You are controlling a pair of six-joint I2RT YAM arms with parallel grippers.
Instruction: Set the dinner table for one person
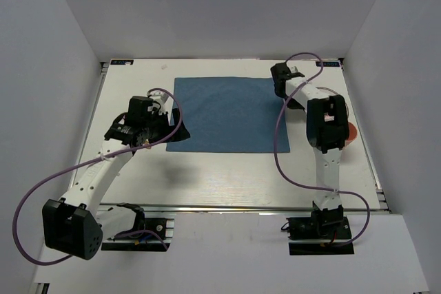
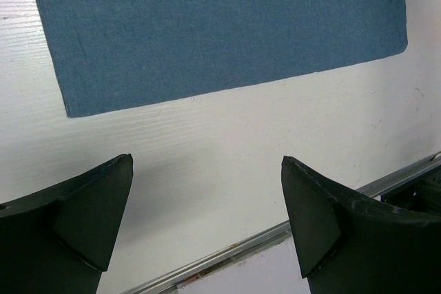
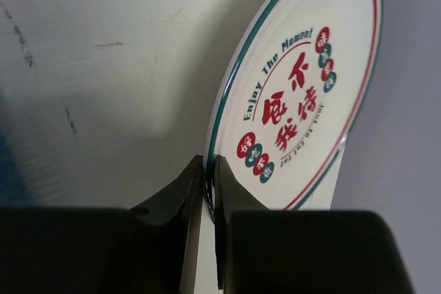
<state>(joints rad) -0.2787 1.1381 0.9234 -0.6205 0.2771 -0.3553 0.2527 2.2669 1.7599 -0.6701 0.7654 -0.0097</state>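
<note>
The dinner table [image 1: 227,177] is a large white top with a metal rail [image 1: 241,206] along its near edge. A blue cloth [image 1: 231,113] lies flat at its middle. My right gripper [image 3: 209,177] is shut on the rim of a white plate [image 3: 310,80] with green and red rings and red lettering, and holds it tilted on edge. From above, only a reddish sliver of the plate [image 1: 351,132] shows beside the right gripper [image 1: 339,137], right of the cloth. My left gripper [image 2: 207,163] is open and empty, over bare table by the cloth's near left corner [image 1: 176,125].
White walls enclose the table on the left, back and right. The plate is close to the right wall [image 3: 406,135]. The rail [image 2: 275,239] runs well to the near side of the left fingers. Purple cables [image 1: 41,191] loop from both arms.
</note>
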